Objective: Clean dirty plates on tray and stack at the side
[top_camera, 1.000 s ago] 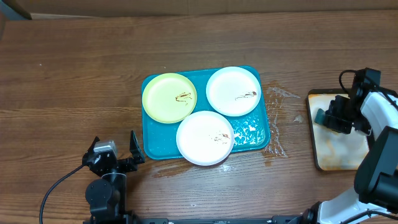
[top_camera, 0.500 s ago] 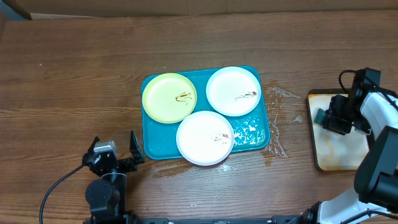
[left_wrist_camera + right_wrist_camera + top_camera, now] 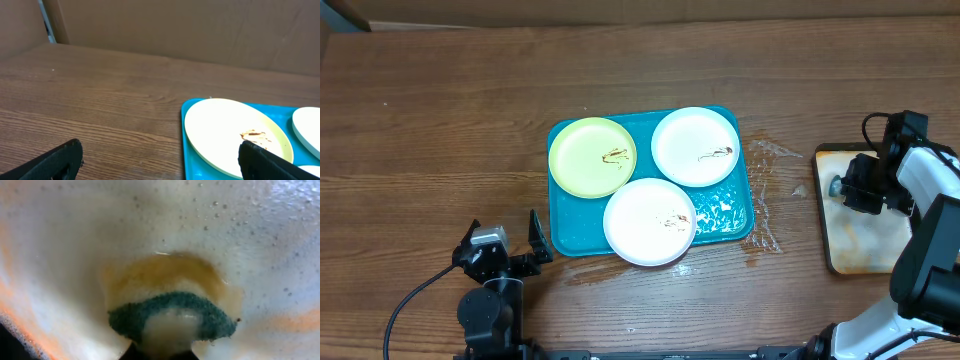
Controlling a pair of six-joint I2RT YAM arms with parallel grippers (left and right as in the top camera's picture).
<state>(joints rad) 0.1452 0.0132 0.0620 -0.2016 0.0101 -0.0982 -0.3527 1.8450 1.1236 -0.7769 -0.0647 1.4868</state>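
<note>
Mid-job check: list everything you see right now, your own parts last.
white plates: two, white, brown-smeared, on the tray's far right and near side
yellow-green plate: one, pale yellow-green, brown-smeared, tray's far left
tray: one, teal, wet, mid-table
small tray: one, dark-rimmed, foamy whitish-orange inside, table's right side
sponge: one, green-faced, pinched in the right hand over the small tray
spill: clear wet patches, on the table by the tray's right rim
table: one, brown wood
left hand: one, black, open and empty, near-left of the tray
right hand: one, black, shut on the sponge
</note>
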